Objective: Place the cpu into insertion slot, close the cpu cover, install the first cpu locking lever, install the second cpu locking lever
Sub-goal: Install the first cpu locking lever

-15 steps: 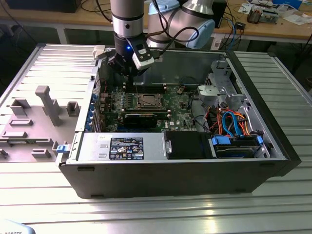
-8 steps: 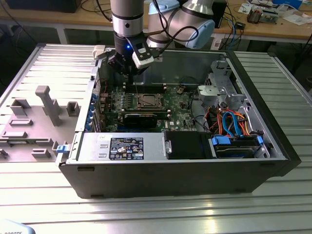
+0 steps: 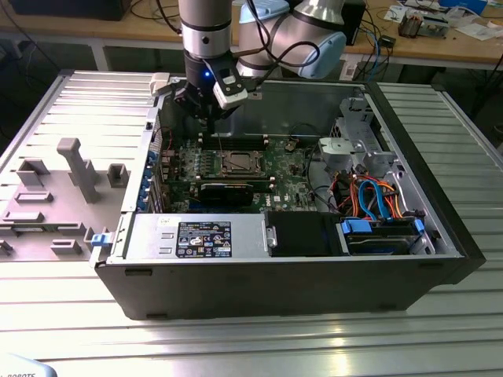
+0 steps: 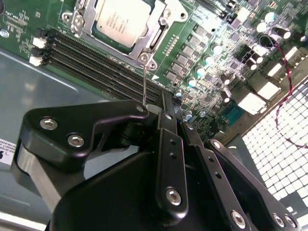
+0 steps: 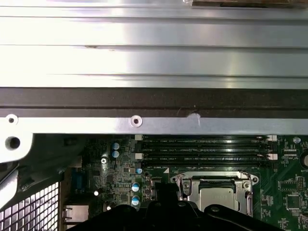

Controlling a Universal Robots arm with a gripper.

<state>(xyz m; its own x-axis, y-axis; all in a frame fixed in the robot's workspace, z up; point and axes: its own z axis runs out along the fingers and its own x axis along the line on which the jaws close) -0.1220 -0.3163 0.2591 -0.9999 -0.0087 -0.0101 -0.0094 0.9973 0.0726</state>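
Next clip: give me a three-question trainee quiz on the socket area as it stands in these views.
1. True or false: the cpu sits in the insertion slot.
2. The cpu cover is: A) down around the chip, B) lying on the table.
3. Fill in: a thin metal ____ runs from the socket corner to the gripper.

Key: 1 true. 2 A. 3 lever.

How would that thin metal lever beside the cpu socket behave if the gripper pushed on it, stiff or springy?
The lever looks like a long, thin wire rod, so it would probably flex and spring back rather than stay rigid. Its smooth, shiny surface suggests it could slip off the gripper. It seems anchored by the cpu cover, so it would likely pivot, not lift free.
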